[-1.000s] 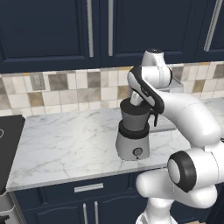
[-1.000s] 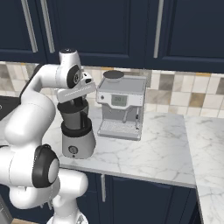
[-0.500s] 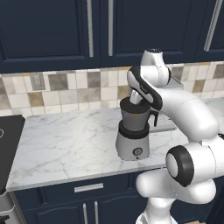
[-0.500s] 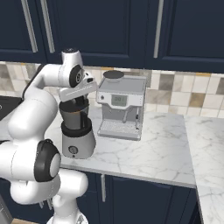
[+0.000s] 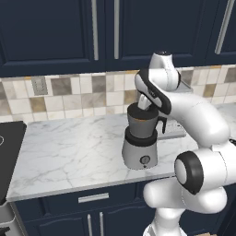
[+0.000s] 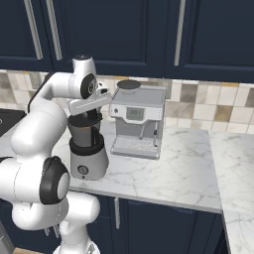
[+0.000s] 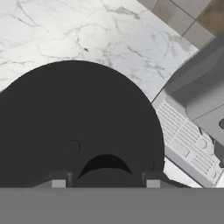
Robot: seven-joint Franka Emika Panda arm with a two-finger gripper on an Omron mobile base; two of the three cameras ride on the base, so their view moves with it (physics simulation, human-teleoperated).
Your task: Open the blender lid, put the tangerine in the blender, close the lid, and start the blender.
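On the white marble tabletop (image 5: 64, 152), near its front edge, stands the blender (image 5: 141, 138): a rounded silver-grey base with a small round knob facing the room, a black collar above it, and a dark smoky jar with a black handle on its right side as seen from the left base view. From the right base view the same blender (image 6: 88, 151) sits just left of a boxy silver coffee machine (image 6: 136, 121), the two close together but apart.

Directly above the jar's mouth the white arm bends down, and the end effector (image 5: 144, 102) sits right at the top of the jar. From the hand view the round black blender lid (image 7: 78, 127) lies right below the hand, covering the jar, and its small upright knob (image 7: 106, 168) rises between the two dark fingertips (image 7: 58, 181). The jaws stand narrow, drawn in on either side of that knob; it looks like they have it pinched, though the exact contact is hard to make out against all that black.

Beyond the lid in the hand view, the coffee machine's ribbed drip tray (image 7: 186, 146) shows to the right, with marble and a bit of tiled backsplash (image 7: 188, 17) past it. Dark blue cabinets (image 5: 55, 32) hang above the tiled wall.
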